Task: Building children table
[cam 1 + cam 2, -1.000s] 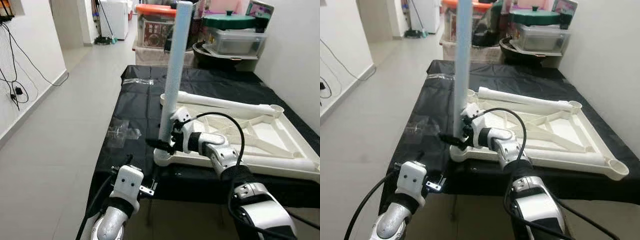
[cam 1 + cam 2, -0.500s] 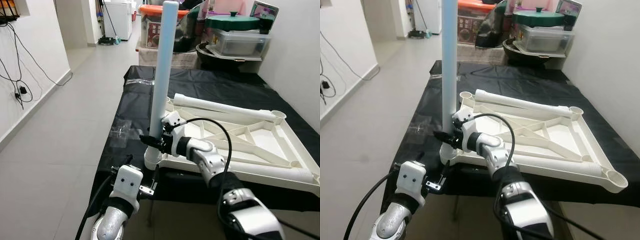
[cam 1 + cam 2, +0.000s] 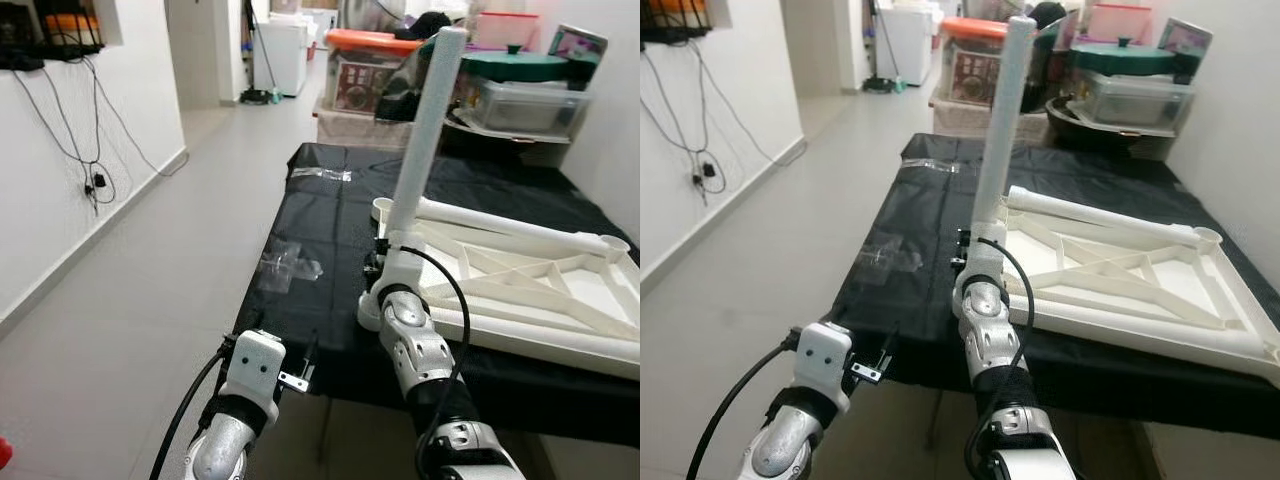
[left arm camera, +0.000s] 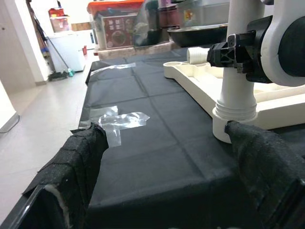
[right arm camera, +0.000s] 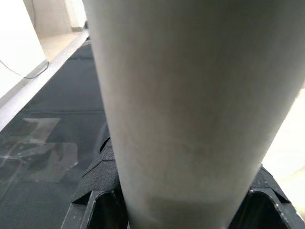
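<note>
Nearest, the left tool (image 3: 300,378) hangs idle just above the near edge of the tabletop (image 3: 320,240), its fingers spread with nothing between them. Beyond it the right arm reaches straight forward and up, its right tool (image 3: 381,252) clamped around the foot of the leg (image 3: 420,140), which stands upright in the near-left corner socket of the upturned frame (image 3: 520,290) lying on the black cloth. Likely risk: the leg leans slightly right, so pushing or letting go now could jam it crooked, or lever the frame's corner, which sits close to the edge.
</note>
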{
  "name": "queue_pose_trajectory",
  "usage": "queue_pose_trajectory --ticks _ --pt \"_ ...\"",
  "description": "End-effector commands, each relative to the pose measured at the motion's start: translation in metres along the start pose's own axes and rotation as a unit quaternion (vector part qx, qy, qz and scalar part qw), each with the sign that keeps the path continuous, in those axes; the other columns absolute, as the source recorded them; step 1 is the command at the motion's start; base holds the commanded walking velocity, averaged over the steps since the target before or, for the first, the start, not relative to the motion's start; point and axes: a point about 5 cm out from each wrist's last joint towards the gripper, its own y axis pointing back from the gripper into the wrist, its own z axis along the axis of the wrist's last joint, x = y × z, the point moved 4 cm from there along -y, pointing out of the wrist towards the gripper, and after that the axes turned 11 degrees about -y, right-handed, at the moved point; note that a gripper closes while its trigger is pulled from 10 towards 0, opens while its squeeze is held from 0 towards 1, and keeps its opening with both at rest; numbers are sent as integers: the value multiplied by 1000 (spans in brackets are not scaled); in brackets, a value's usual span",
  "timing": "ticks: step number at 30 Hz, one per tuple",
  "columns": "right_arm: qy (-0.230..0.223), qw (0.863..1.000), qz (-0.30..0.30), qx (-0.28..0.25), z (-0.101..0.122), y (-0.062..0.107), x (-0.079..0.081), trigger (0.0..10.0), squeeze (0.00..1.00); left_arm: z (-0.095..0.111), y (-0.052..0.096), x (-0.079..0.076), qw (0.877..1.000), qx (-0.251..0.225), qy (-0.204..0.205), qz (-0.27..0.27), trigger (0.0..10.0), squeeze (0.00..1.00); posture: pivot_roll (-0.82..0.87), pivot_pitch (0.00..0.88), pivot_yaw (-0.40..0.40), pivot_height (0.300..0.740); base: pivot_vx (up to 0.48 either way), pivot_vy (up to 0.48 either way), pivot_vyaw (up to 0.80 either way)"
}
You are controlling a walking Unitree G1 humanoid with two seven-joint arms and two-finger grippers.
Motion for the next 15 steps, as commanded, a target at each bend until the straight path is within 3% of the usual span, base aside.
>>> queue_pose_trajectory --ticks 1,2,4,5,6,7,8,9,11,12,13,14,15 --pt "-16 999 35 17 -12 3 16 10000 1000 -4 0 -3 1000 10 3 -6 10000 0 38 0 -81 740 0 0 0" --pt "-16 999 35 17 -12 3 16 10000 1000 -4 0 -3 1000 10 3 -6 10000 0 38 0 -81 740 0 0 0" --pt "-31 995 96 9 -9 5 37 10000 1000 -4 0 -2 1000 10 3 -6 10000 0 39 0 -85 740 0 0 0" --pt "-31 995 96 9 -9 5 37 10000 1000 -4 0 -2 1000 10 3 -6 10000 0 39 0 -85 740 0 0 0" --pt "-36 991 130 10 -7 5 44 10000 871 -4 0 -2 1000 11 3 -6 10000 0 39 0 -84 740 0 0 0" --pt "-39 988 150 11 -6 5 48 10000 871 -4 0 -2 1000 11 3 -6 10000 0 39 0 -84 740 0 0 0" --pt "-13 981 194 8 -2 4 52 10000 0 -4 0 -2 1000 11 3 -6 10000 0 43 0 -84 740 0 0 0" --pt "-13 981 194 8 -2 4 52 10000 0 -4 0 -2 1000 11 3 -6 10000 0 43 0 -84 740 0 0 0" --pt "10 959 280 42 -1 2 56 10000 0 -4 0 -2 1000 11 3 -7 10000 0 42 0 -80 740 0 0 0" --pt "10 959 280 42 -1 2 56 10000 0 -4 0 -2 1000 11 3 -7 10000 0 42 0 -80 740 0 0 0" --pt "34 944 323 58 0 2 55 10000 0 -4 -1 -2 1000 11 3 -7 10000 0 43 0 -83 740 0 0 0" --pt "34 944 323 58 0 2 55 10000 0 -4 -1 -2 1000 11 3 -7 10000 0 43 0 -83 740 0 0 0" --pt "48 935 345 69 1 3 53 10000 0 -4 -1 -2 1000 11 3 -8 10000 0 43 0 -83 740 0 0 0"
